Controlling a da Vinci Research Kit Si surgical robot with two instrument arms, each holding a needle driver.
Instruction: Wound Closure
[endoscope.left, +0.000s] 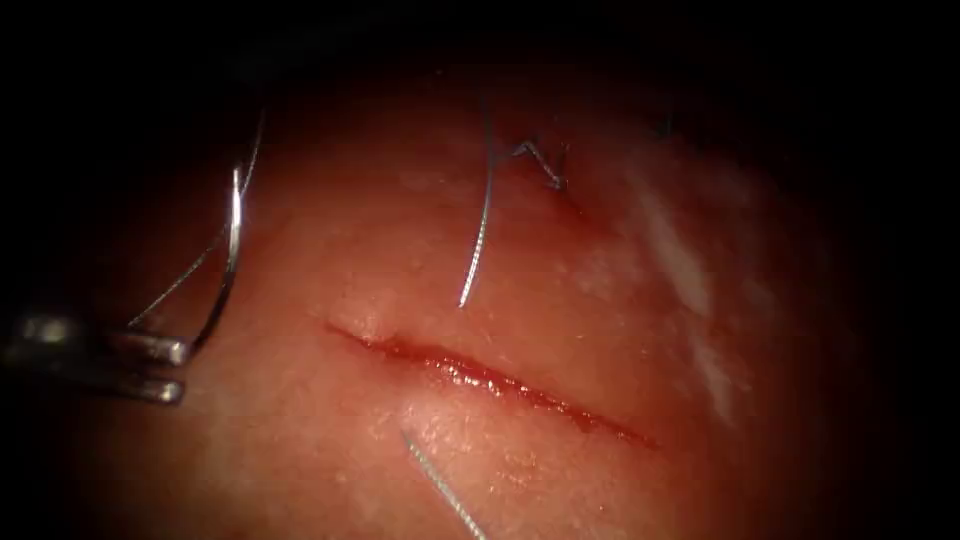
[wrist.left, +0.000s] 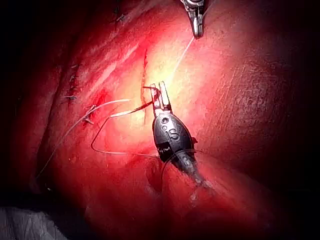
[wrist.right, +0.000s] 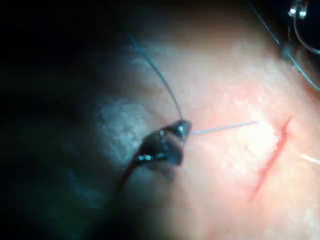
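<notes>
Needle (endoscope.left: 229, 262): curved, clear of the tissue (endoscope.left: 560, 330), held near one end in the clenched jaws of the left tool (endoscope.left: 178, 368) at the endoscope view's left edge, well left of the cut (endoscope.left: 490, 380), the arc rising from the jaws. Thread (endoscope.left: 480, 225): one strand lies on the tissue just above the cut's left end; a second (endoscope.left: 440, 485) runs from just below the cut off the bottom edge. Cut: a slanting red line with red fluid (endoscope.left: 455, 366) along it, its edges apart; bare tissue lies open on both sides of it. Old stitch knot (endoscope.left: 545, 165) sits above the cut, toward the dark far rim. Left wrist view adds the left tool (wrist.left: 161, 97) over the tissue with fine wire-like loops beside it — needle or thread, hard to tell there — and the right tool (wrist.left: 196, 25) with a strand running from its tip. Right wrist view gives the right tool (wrist.right: 182, 129) clamped on thread — a strand leads from its tip toward the cut (wrist.right: 272, 155).
</notes>
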